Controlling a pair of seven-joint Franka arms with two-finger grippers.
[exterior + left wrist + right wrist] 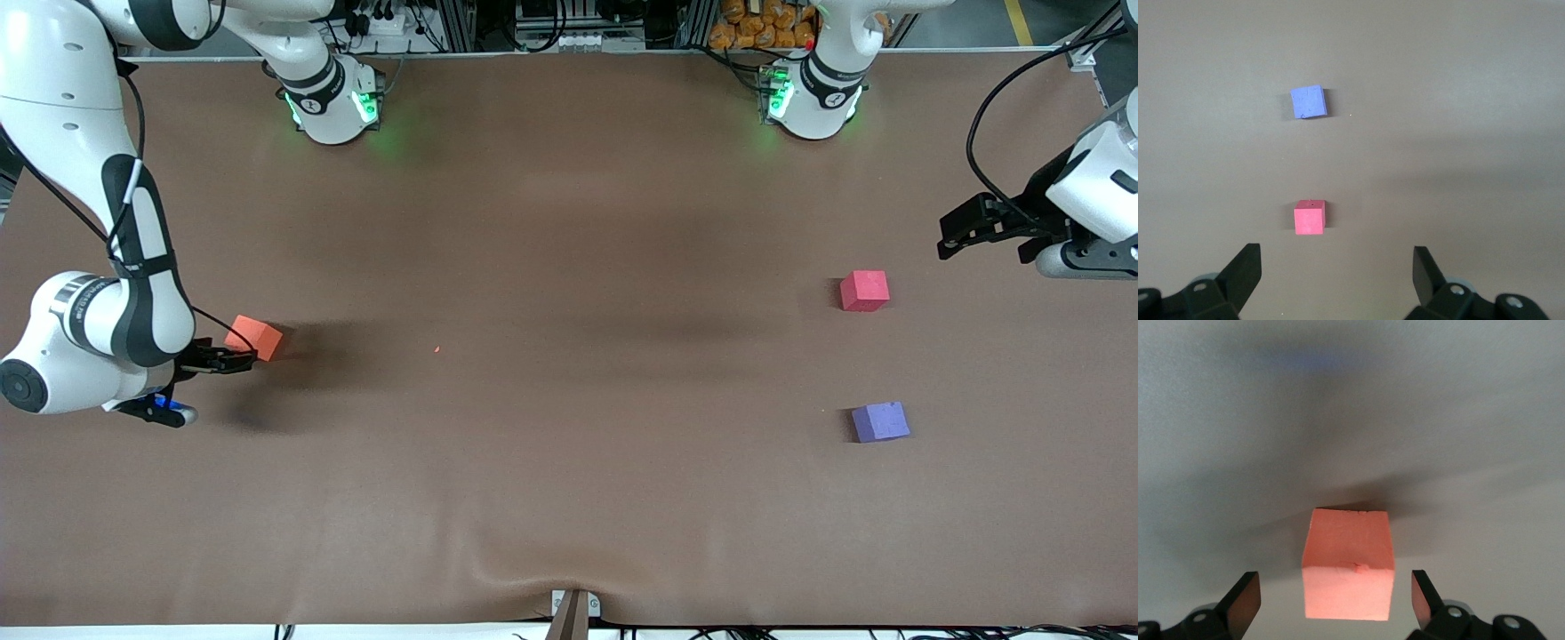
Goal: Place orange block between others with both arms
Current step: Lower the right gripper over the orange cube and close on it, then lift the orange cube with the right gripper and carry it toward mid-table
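Note:
The orange block (254, 338) rests on the brown table near the right arm's end. My right gripper (233, 357) is low at it, open. In the right wrist view the orange block (1349, 573) sits between the two fingers of the right gripper (1335, 590) with a gap on each side. The red-pink cube (864, 291) and the purple-blue cube (880, 421) lie apart near the left arm's end, the purple-blue one nearer the front camera. My left gripper (953, 235) hangs open and empty above the table beside the red-pink cube (1309, 218). The purple-blue cube (1308, 102) also shows in that wrist view, and the left gripper (1337, 267) holds nothing.
The brown table cover (569, 222) has a wrinkle (569, 573) at the edge nearest the front camera. A tiny orange crumb (436, 349) lies on the cover well away from the orange block. The arm bases (333, 102) (813, 98) glow green along the edge farthest from the camera.

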